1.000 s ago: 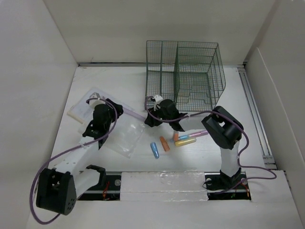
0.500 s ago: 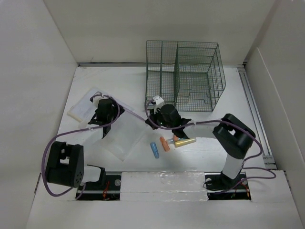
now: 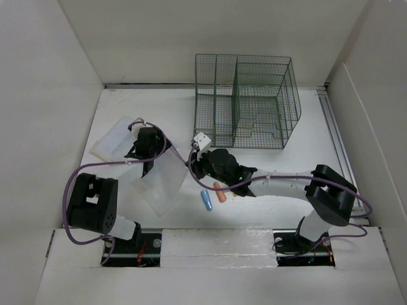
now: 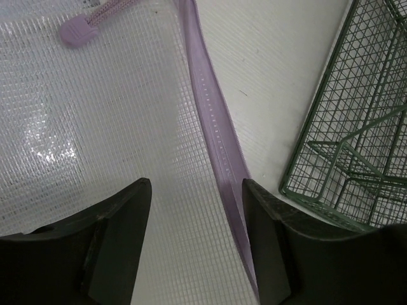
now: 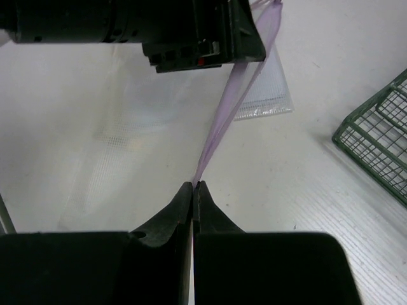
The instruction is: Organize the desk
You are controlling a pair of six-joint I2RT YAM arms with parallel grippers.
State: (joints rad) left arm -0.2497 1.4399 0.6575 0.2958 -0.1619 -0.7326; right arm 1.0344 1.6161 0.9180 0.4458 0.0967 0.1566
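The right gripper (image 5: 193, 190) was half-spread a second ago. It has since lifted up and pressed together on the purple zipper band (image 5: 232, 108), pinching it at the near-right edge of the clear mesh pouch (image 3: 162, 184). The band now rises taut from the jaws toward the left arm. The left gripper (image 4: 194, 210) has meanwhile come down over the pouch and hovers there with its fingers spread, straddling the band but closed on nothing. The zipper pull (image 4: 76, 28) lies just ahead of it. The pouch is now partly lifted off the bench (image 3: 159, 108). The blue marker (image 3: 206, 199) and orange marker (image 3: 220, 191) lie loose just beside the right arm, and the green wire basket (image 3: 248, 101) stands behind. My reading is that one end of the pouch is now anchored, so the left gripper could work the zipper open before the markers are packed.
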